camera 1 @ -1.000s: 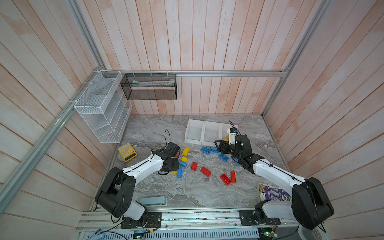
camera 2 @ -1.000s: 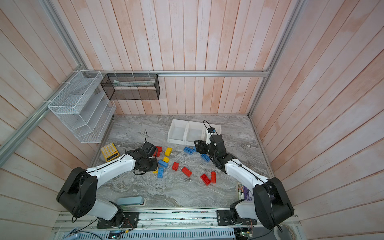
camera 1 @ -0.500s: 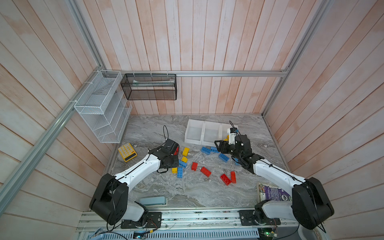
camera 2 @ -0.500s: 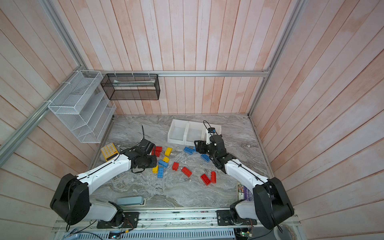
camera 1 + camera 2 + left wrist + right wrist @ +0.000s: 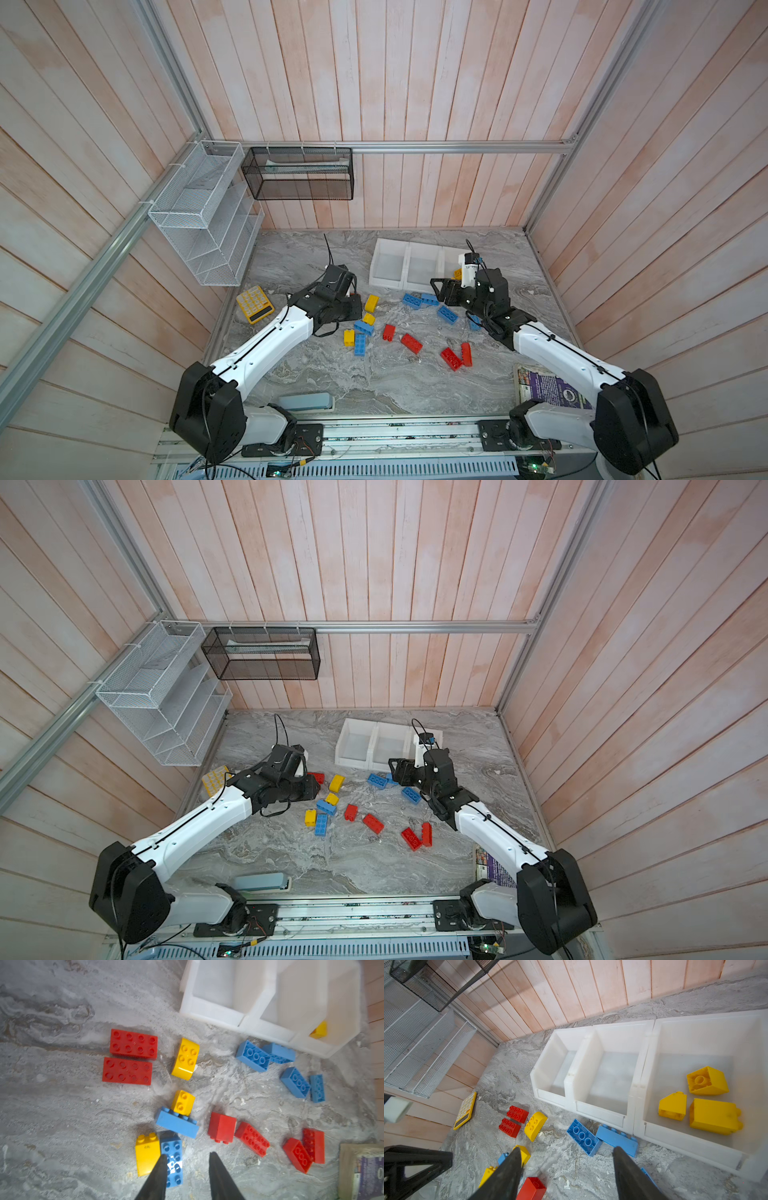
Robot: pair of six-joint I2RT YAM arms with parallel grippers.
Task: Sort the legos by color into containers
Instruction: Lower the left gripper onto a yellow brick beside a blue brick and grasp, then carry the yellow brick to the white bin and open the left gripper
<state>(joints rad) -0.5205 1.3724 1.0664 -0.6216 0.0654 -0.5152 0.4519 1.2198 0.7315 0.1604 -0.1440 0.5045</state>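
Red, blue and yellow legos lie scattered on the marble table (image 5: 374,386) in front of three joined white containers (image 5: 388,283) (image 5: 600,1113). The right-hand container holds three yellow legos (image 5: 714,1115); the other two look empty. My left gripper (image 5: 355,311) (image 5: 187,1156) hovers open at the left of the pile with nothing between its fingers, a blue lego (image 5: 172,1159) and a yellow one (image 5: 146,1153) just beyond them. Two red legos (image 5: 133,1044) lie side by side nearby. My right gripper (image 5: 436,291) (image 5: 566,1150) is open above the table beside two blue legos (image 5: 583,1139).
A yellow calculator (image 5: 254,304) lies at the table's left edge. A white wire rack (image 5: 203,224) and a black mesh basket (image 5: 299,174) hang on the walls. A printed booklet (image 5: 548,386) lies at the front right, and a grey-blue flat object (image 5: 305,402) at the front.
My left gripper has moved only a little, holding nothing. The right arm has moved slightly.
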